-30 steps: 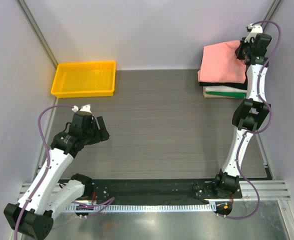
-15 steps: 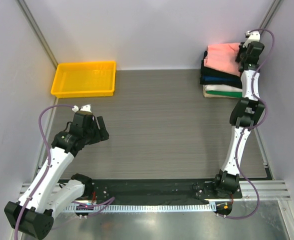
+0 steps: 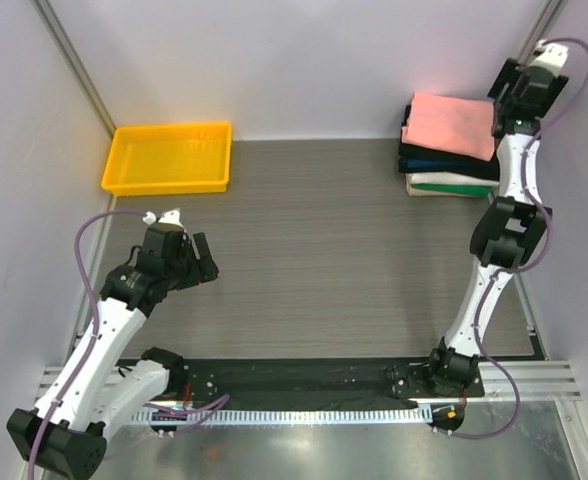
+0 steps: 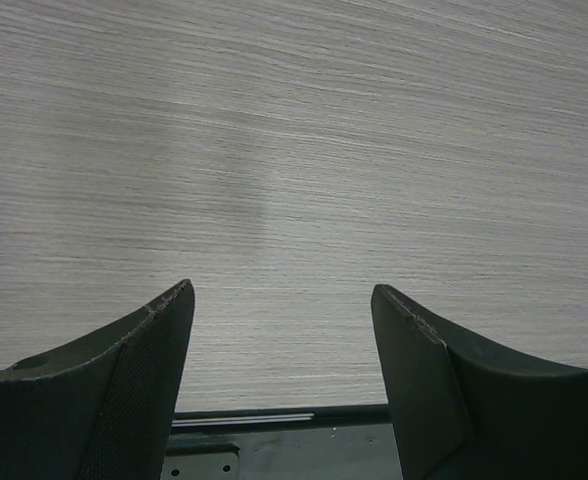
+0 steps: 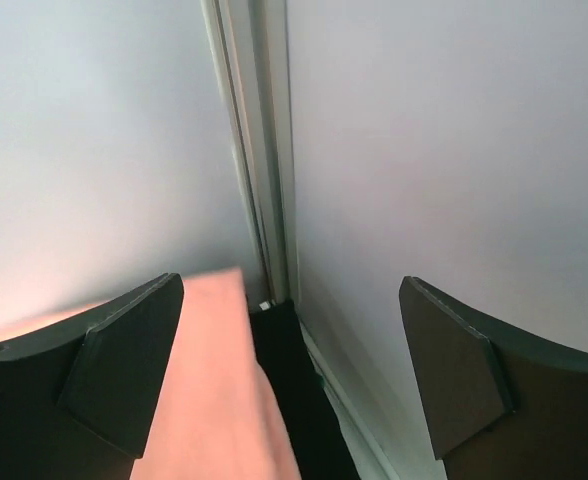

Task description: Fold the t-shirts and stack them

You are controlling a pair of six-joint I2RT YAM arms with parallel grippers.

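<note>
The t-shirts form a stack at the back right corner. A folded salmon-pink shirt (image 3: 451,124) lies on top of black (image 3: 444,153), dark blue (image 3: 444,165), white (image 3: 439,180) and green (image 3: 452,189) folded shirts. My right gripper (image 3: 514,88) hangs open just past the stack's right edge, holding nothing; in its wrist view (image 5: 292,360) the pink shirt (image 5: 209,390) and a black one (image 5: 299,400) lie below the jaws. My left gripper (image 3: 206,258) is open over bare table at the near left (image 4: 282,360).
A yellow plastic tray (image 3: 168,157) sits at the back left against the wall. Walls enclose the table on the left, back and right; a vertical corner post (image 5: 259,170) stands right behind the stack.
My right gripper opened and let go of the pink shirt, then rose and drew back to the right. The pink shirt now lies flat and squared on the stack. The left arm stayed put.
</note>
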